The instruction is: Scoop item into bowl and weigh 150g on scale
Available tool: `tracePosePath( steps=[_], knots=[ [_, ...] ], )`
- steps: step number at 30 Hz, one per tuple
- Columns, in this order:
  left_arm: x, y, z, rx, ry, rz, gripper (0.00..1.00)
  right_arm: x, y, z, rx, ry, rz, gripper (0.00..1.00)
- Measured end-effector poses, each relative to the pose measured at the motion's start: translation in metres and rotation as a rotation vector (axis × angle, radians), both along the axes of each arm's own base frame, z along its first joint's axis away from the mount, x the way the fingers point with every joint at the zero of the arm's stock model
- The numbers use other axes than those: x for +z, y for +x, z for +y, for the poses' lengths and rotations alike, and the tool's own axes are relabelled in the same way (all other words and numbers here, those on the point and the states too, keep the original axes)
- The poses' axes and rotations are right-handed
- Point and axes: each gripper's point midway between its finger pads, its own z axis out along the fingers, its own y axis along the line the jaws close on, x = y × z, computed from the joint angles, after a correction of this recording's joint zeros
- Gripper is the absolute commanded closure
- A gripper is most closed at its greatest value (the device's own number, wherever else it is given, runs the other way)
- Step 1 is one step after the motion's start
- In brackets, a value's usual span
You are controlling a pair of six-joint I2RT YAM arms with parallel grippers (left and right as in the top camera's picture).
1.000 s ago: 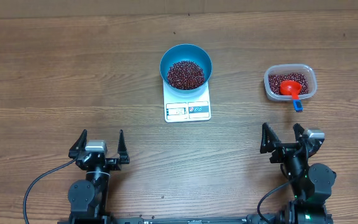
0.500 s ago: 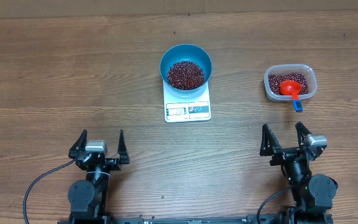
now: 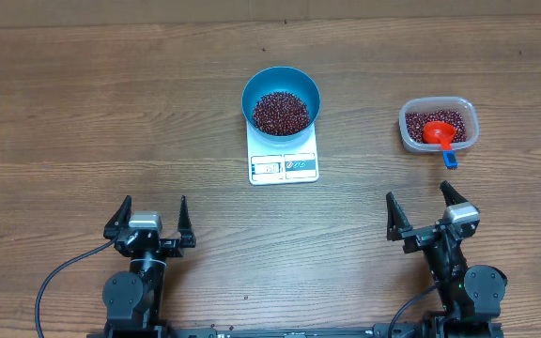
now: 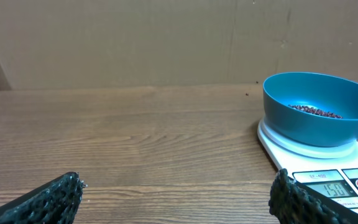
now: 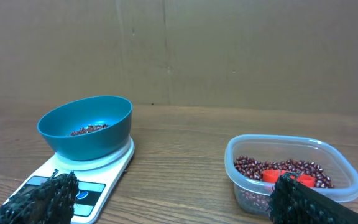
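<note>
Left tool (image 3: 153, 202), right tool (image 3: 417, 193): both wide, empty, well apart from scale (image 3: 284, 167). Beans (image 3: 281, 112) in bowl (image 3: 252, 89) on scale. Display (image 4: 324, 186) appears at target. You confirm reading, avoid touching bowl, leave scoop (image 3: 437, 132) in tub (image 3: 407, 131).

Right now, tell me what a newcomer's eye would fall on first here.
The blue bowl, holding a heap of red-brown beans, sits on the white kitchen scale mid-table. To its right stands a clear plastic tub of more beans with a red scoop in it. The left end effector and right end effector are open and empty near the front edge.
</note>
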Motion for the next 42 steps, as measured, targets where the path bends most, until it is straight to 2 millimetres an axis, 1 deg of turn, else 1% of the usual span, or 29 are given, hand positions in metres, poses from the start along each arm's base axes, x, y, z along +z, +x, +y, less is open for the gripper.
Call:
tracePosePath(
  steps=[12, 21, 25, 42],
  knots=[
    [0.0, 0.0, 0.0, 0.0, 0.0, 0.0, 0.0, 0.0, -0.0002, 0.0011, 0.007, -0.037, -0.009, 0.0],
    [0.0, 0.0, 0.0, 0.0, 0.0, 0.0, 0.0, 0.0002, -0.0002, 0.0006, 0.005, -0.039, -0.01, 0.0],
    [0.0, 0.0, 0.0, 0.0, 0.0, 0.0, 0.0, 0.0002, 0.0003, -0.0028, -0.009, -0.04, -0.01, 0.0],
    [0.0, 0.0, 0.0, 0.0, 0.0, 0.0, 0.0, 0.0002, 0.0003, -0.0028, -0.009, -0.041, -0.01, 0.0]
  ],
)
